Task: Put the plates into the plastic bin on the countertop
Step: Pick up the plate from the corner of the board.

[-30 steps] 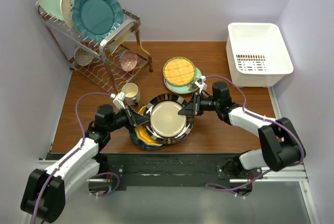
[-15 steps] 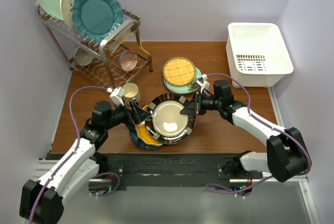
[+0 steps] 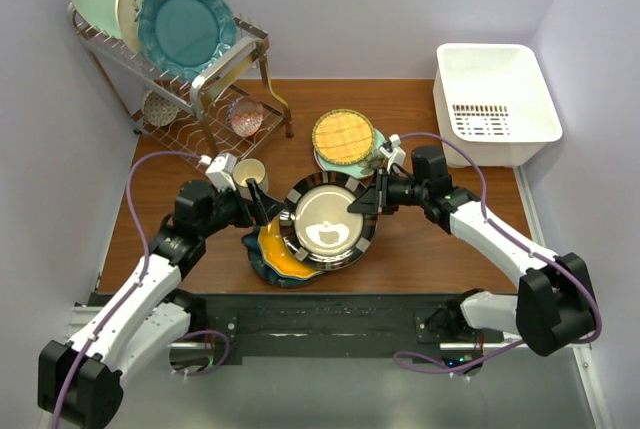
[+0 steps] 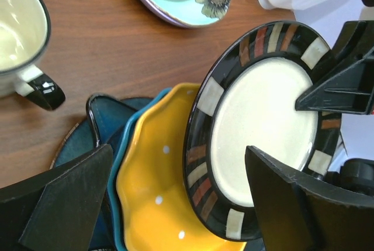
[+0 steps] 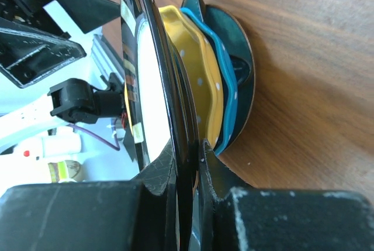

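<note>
A black-rimmed cream plate is tilted up off a stack of plates, an orange scalloped one on top of blue and dark teal ones. My right gripper is shut on its right rim, and in the right wrist view the jaws pinch the plate's edge. My left gripper stands open just left of the plate, holding nothing. In the left wrist view its wide-apart fingers frame the orange plate and the cream plate. The white plastic bin sits at the far right of the countertop.
A yellow lattice plate lies on a pale flowered plate behind the held one. A cream cup stands close to my left gripper. A wire rack with upright plates fills the back left corner.
My left gripper has opened, let go of the cream plate's left rim and drawn back left. The right gripper has tipped the plate up and carried it slightly right.
</note>
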Motion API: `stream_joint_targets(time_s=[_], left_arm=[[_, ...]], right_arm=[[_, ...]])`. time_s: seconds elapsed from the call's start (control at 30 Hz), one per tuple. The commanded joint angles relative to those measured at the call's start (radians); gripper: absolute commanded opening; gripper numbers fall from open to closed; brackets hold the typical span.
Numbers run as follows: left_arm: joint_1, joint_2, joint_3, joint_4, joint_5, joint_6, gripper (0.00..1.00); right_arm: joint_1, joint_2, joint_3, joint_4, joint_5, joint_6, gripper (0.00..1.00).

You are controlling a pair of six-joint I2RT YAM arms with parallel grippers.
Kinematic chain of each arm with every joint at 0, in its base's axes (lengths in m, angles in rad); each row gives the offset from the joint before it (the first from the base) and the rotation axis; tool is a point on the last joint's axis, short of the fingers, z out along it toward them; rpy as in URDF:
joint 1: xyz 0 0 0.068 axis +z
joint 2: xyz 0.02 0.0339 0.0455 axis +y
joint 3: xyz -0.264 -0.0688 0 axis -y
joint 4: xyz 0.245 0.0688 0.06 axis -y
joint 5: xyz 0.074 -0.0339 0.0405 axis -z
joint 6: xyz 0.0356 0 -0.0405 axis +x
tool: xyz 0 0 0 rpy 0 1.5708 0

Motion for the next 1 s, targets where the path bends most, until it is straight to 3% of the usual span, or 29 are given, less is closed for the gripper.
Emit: stream_joint_targets(time_s=[0.0,0.37,0.73,0.97], left_arm=[[0.004,0.030,0.048,0.030,-0.051,0.062,1.00],[0.004,0.182,0.102,0.087,-0.108,0.105,1.00],[0.003,0.156,0.302,0.018,-0.111,0.164,1.00],[0.004,0.167,0.339,-0.013,-0.141,0.185,1.00]], right_arm=[[-0.001,-0.029,0.106,0.010,-0.005,-0.024,0.00],[-0.008,0.013,0.135,0.006,0.063,-0.050,0.00],[-0.014,0.061,0.261,-0.036,0.039,-0.029,0.00],[-0.020,0.111,0.364,-0.060,0.032,-0.022,0.00]])
